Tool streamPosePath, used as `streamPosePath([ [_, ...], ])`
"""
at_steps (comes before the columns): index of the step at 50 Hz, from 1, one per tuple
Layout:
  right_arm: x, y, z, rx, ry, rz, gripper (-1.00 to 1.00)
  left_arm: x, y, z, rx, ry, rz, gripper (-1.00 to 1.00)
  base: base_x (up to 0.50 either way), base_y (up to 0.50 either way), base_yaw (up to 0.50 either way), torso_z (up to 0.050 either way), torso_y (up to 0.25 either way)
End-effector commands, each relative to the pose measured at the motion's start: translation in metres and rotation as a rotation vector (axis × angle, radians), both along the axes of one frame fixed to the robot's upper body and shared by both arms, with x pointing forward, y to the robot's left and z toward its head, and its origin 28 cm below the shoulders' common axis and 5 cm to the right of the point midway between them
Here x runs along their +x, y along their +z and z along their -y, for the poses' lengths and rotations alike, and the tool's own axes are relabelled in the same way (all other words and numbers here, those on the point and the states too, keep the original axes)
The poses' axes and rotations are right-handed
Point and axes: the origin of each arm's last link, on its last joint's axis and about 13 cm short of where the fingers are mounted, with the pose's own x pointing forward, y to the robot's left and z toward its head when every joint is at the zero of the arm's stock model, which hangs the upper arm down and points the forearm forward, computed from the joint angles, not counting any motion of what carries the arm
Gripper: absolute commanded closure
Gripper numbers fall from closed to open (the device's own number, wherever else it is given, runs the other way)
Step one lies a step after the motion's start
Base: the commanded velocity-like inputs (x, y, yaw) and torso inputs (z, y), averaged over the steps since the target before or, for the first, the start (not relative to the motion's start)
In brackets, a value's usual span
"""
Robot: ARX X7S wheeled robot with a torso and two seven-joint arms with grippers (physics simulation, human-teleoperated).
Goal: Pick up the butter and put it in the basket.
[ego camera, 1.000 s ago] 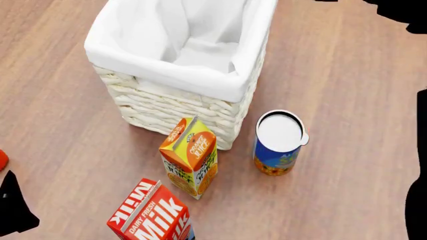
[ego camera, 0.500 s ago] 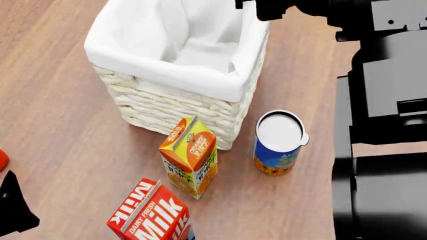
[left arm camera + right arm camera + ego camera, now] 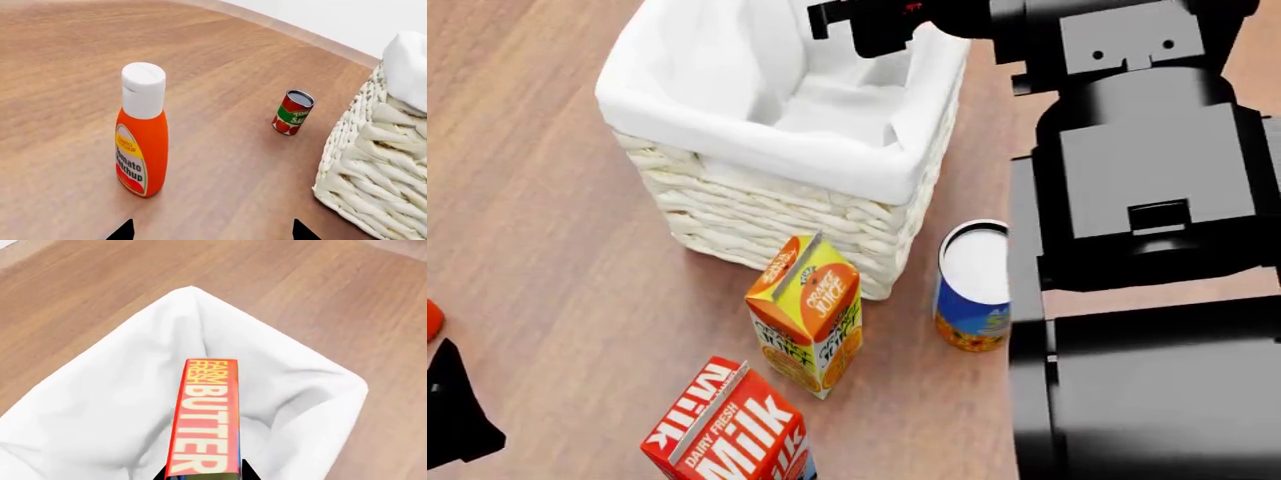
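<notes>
gripping butter [image 3: 203, 420] lengthwise, right gripper [image 3: 203, 475] jaws pinch its near end, box jutting forward from jaws. below jaws: basket [image 3: 100, 430] liner, so butter hangs over opening, likely placed for drop. left gripper [image 3: 210, 235] jaws spread, idle; ketchup bottle [image 3: 141, 130] just ahead.
</notes>
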Motion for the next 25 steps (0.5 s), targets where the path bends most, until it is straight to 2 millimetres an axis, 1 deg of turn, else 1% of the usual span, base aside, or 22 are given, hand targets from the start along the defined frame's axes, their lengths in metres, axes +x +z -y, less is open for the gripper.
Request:
streamPosePath([
  [1,0.002,0.011,-0.015,0.148,0.036,0.1,1.0,-0.001,0.001,0.001,-0.003,0.001,-0.002,-1.0,0.0,0.0,0.0,0.0,0.0],
  [14,0.003,0.002,-0.022,0.184,0.078,0.074,1.0,-0.006,0.003,0.003,-0.005,-0.003,-0.002,-1.0,0.0,0.0,0.0,0.001,0.002],
  [25,0.002,-0.002,-0.025,0.164,0.126,0.017,1.0,-0.008,0.004,0.004,-0.008,0.0,-0.002,-1.0,0.0,0.0,0.0,0.0,0.001],
])
